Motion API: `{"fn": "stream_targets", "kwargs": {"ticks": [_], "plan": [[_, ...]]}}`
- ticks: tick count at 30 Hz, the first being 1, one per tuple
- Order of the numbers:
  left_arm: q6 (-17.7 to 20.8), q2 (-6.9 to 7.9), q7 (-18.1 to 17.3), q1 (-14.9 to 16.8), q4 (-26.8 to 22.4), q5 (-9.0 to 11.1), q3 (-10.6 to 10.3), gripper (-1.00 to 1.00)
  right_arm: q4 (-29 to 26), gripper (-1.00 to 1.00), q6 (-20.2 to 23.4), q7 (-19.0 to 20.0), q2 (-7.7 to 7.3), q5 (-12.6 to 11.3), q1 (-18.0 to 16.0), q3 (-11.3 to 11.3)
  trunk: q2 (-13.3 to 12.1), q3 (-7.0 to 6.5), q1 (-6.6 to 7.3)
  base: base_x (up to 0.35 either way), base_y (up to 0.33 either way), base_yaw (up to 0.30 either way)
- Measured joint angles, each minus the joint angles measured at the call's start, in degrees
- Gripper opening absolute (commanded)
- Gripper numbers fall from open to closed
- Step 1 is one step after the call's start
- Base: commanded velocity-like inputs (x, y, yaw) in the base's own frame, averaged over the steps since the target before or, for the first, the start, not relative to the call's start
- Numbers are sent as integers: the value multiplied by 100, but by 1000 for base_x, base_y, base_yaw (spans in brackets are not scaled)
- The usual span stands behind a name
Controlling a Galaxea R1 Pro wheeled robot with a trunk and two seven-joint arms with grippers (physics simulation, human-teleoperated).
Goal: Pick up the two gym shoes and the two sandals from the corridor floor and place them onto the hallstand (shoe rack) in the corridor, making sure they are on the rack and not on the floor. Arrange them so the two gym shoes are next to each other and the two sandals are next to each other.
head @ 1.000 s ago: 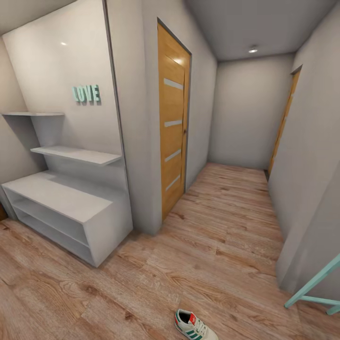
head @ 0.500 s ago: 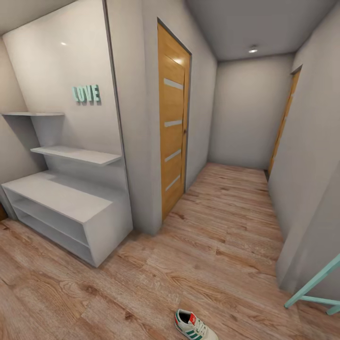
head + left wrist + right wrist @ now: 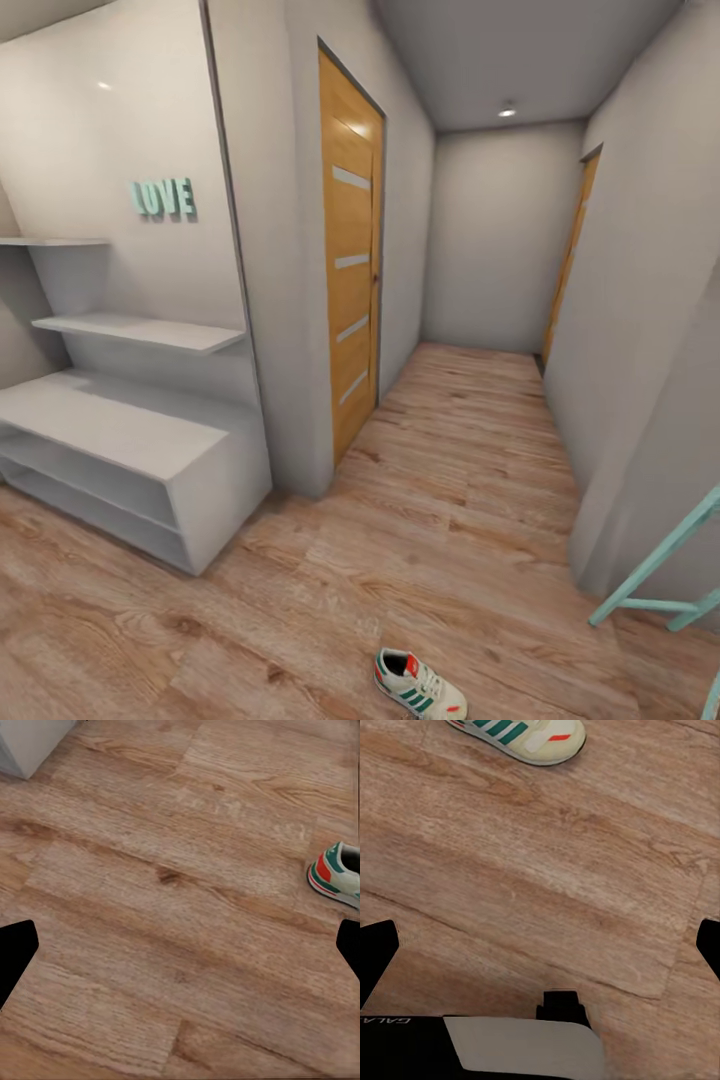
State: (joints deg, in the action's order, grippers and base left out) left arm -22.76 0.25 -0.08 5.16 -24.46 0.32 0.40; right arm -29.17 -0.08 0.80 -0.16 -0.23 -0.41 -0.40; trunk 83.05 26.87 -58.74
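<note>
Left gripper (image 3: 180,945): spread wide, empty, over the corridor floor (image 3: 470,500).
Right gripper (image 3: 540,937): likewise released, empty.
Gym shoe (image 3: 420,685): on the floor, near.
Hallstand (image 3: 120,430): left, bare; nothing placed.

From my station I note teal block letters reading LOVE (image 3: 163,197) fixed to the pale grey alcove wall (image 3: 110,130). Right of the alcove, a grey wall pier (image 3: 275,250) projects forward. Beyond it sits a honey-coloured wooden door with four slim frosted glass panels (image 3: 350,260), closed in its dark frame. A second wooden door of like colour (image 3: 567,258) stands on the opposite wall, near the far end wall (image 3: 490,240). One round recessed ceiling light (image 3: 508,110) is lit. A teal slanted frame of thin bars (image 3: 660,575) leans at lower right; I cannot tell what it belongs to.
</note>
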Motion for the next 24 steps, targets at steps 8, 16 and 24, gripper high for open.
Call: {"fn": "stream_targets", "kwargs": {"ticks": [8,16,24], "plan": [[0,1,0,0,0,0,0,100,-9,100,0,0,-24,-7,0,-6,0,0,1,-78,305,-297],[0,1,0,0,0,0,0,100,-11,100,0,0,-29,-8,1,-8,0,0,1,-10,307,-300],[0,1,0,0,0,0,0,100,-18,100,0,0,-34,-8,1,-8,0,0,1,-1,306,-300]]}}
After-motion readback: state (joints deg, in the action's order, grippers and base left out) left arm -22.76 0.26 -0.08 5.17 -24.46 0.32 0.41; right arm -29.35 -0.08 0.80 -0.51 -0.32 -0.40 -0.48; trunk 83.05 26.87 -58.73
